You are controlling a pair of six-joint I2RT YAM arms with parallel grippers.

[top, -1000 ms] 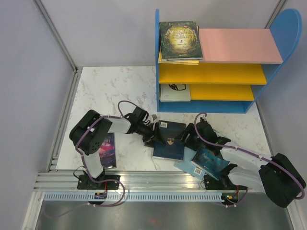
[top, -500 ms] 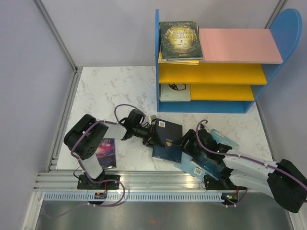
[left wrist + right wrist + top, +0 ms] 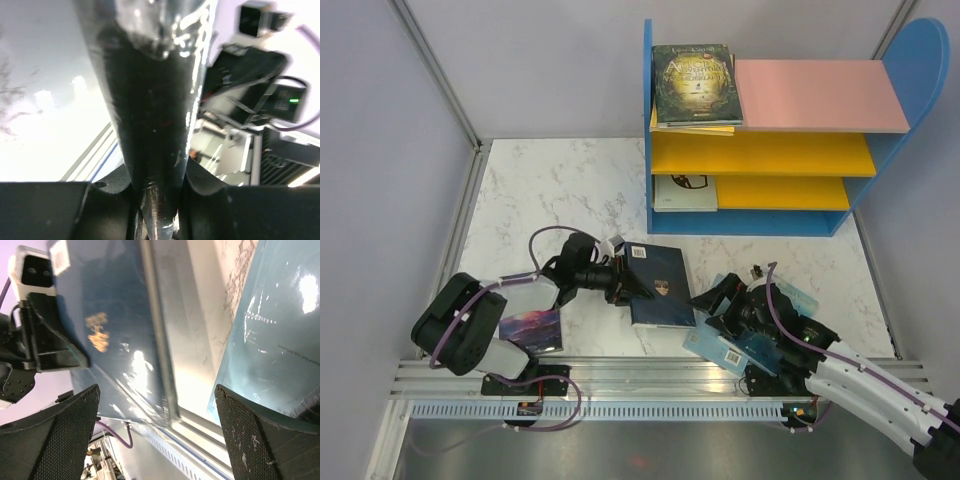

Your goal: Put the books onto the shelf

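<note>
My left gripper [image 3: 631, 284] is shut on the left edge of the dark navy book [image 3: 661, 286], which is lifted off the marble table. In the left wrist view that book [image 3: 155, 120] runs edge-on between the jaws of the left gripper [image 3: 160, 200]. My right gripper [image 3: 714, 308] stands open to the right of it, over the teal-blue book [image 3: 752, 338]. In the right wrist view the right gripper [image 3: 165, 432] holds nothing, with the navy book [image 3: 115, 325] to the left and the teal book [image 3: 280, 330] to the right. A purple galaxy book [image 3: 532, 327] lies near the left arm's base. The shelf [image 3: 820, 95] holds a dark green book [image 3: 695, 82] on a yellow one [image 3: 692, 128] at the top left. A pale book [image 3: 684, 193] lies on a lower board.
The metal rail [image 3: 650, 375] runs along the table's near edge under both arms. Grey walls close in the left side and the back. The shelf stands at the table's far right, with its right halves of the boards bare.
The left gripper closed on the navy book and lifted it. The right gripper opened wide and pulled back toward the near edge.
</note>
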